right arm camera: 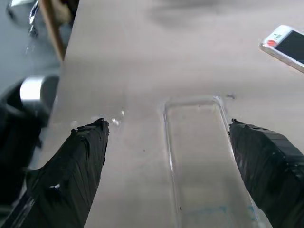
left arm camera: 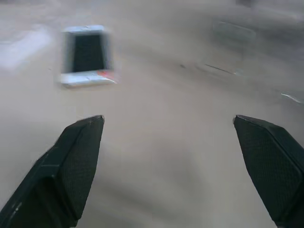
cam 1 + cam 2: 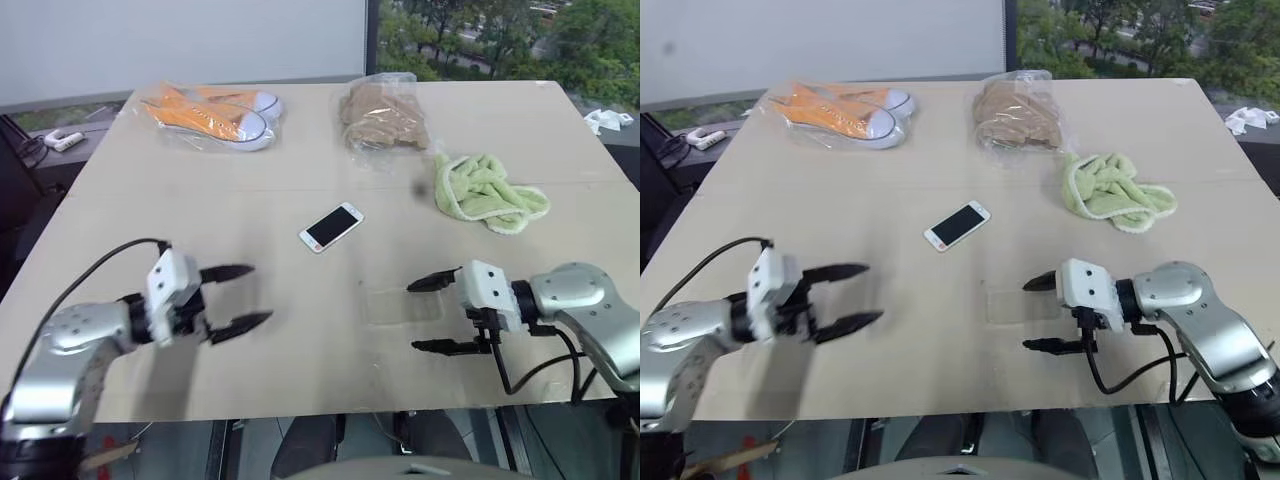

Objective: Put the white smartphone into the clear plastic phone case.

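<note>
The white smartphone (image 3: 331, 227) lies screen up near the middle of the table, also seen as the white smartphone (image 2: 87, 55) and the white smartphone (image 1: 286, 46) from the wrists. The clear plastic phone case (image 3: 402, 304) lies flat on the table in front of the phone and to its right, and in the right wrist view the clear plastic phone case (image 1: 204, 156) sits between my fingers. My right gripper (image 3: 436, 315) stands open just right of the case, holding nothing. Well left of the phone, my left gripper (image 3: 238, 298) is open over the table and holds nothing.
At the back of the table (image 3: 280, 180) are orange shoes in a clear bag (image 3: 212, 113) and a bagged brown item (image 3: 382, 118). A green cloth (image 3: 487, 193) lies at the right. The table's front edge runs just below both grippers.
</note>
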Tool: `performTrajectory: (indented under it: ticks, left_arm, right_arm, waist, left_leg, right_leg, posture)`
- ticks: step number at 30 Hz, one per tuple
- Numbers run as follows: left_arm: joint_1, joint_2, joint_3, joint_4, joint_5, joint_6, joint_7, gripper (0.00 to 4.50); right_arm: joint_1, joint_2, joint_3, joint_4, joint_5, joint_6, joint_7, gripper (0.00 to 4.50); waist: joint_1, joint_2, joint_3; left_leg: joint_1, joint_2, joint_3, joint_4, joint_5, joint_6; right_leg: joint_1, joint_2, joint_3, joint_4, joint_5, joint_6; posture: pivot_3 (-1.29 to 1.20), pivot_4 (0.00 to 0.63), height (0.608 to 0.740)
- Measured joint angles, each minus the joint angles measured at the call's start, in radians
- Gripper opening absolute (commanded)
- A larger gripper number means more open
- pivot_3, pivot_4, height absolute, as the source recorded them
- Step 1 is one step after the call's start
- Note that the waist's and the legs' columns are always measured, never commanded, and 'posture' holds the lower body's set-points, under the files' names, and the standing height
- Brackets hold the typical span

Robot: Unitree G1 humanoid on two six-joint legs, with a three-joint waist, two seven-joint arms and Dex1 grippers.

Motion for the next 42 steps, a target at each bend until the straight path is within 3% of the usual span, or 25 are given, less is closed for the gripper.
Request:
performTrajectory:
  ticks: [7, 10, 13, 17, 27, 38, 42]
  left_arm:
    - [-0.373, -0.236, -0.222, 0.246, 0.209, 0.038, 0.278, 4.5]
    - [-0.438, -0.26, -0.288, 0.323, 0.26, 0.023, 0.291, 4.5]
    - [-0.552, -0.282, -0.357, 0.528, 0.342, -0.038, 0.294, 4.5]
    - [-0.636, -0.297, -0.365, 0.663, 0.375, -0.092, 0.291, 4.5]
    - [-0.628, -0.244, -0.385, 0.611, 0.364, 0.012, 0.126, 4.5]
    - [-0.633, -0.25, -0.388, 0.589, 0.367, 0.114, 0.16, 4.5]
    - [-0.636, -0.25, -0.386, 0.589, 0.375, 0.126, 0.182, 3.3]
  right_arm:
    - [0.143, 0.029, -0.128, -0.195, 0.136, 0.169, -0.191, 4.34]
    - [0.182, 0.028, -0.161, -0.243, 0.154, 0.194, -0.237, 4.34]
    - [0.23, 0.026, -0.196, -0.268, 0.169, 0.215, -0.287, 4.34]
    - [0.238, 0.024, -0.213, -0.287, 0.178, 0.221, -0.318, 4.34]
    - [0.263, 0.004, -0.251, -0.303, 0.22, 0.238, -0.354, 4.34]
    - [0.213, 0.005, -0.266, -0.301, 0.298, 0.242, -0.384, 4.34]
    - [0.193, 0.017, -0.28, -0.297, 0.317, 0.242, -0.418, 4.5]
  waist:
    - [0.002, -0.004, -0.001]
    - [-0.013, -0.005, -0.002]
    - [-0.011, -0.005, -0.002]
    - [-0.01, -0.006, -0.002]
    - [-0.011, -0.006, -0.003]
    - [-0.018, -0.006, -0.008]
    - [-0.021, -0.005, -0.009]
  left_leg:
    - [-0.002, -0.001, -0.001, 0.004, 0.001, -0.001]
    - [-0.001, -0.002, 0.001, 0.003, 0.001, -0.001]
    - [-0.001, -0.002, 0.0, 0.003, 0.001, -0.002]
    - [-0.001, -0.002, 0.0, 0.004, 0.001, -0.001]
    - [0.001, -0.002, 0.0, 0.004, 0.001, -0.001]
    - [0.007, -0.002, -0.001, 0.004, 0.0, 0.001]
    - [0.007, -0.002, -0.001, 0.004, 0.0, 0.0]
  right_leg:
    - [0.0, 0.0, -0.001, 0.003, 0.0, 0.0]
    - [-0.001, 0.001, 0.002, 0.003, 0.0, 0.001]
    - [-0.001, 0.002, 0.001, 0.004, 0.0, 0.001]
    - [-0.001, 0.002, 0.001, 0.004, 0.0, 0.001]
    - [0.001, 0.002, 0.002, 0.004, 0.0, 0.001]
    - [0.008, 0.002, 0.002, 0.004, 0.0, 0.001]
    - [0.008, 0.002, 0.002, 0.004, 0.0, 0.001]
  posture:
    - [0.0, 0.15, 0.74]
    - [0.0, 0.15, 0.74]
    - [0.0, 0.15, 0.74]
    - [0.0, 0.15, 0.74]
    - [0.0, 0.15, 0.74]
    - [0.0, 0.15, 0.74]
    - [0.0, 0.15, 0.74]
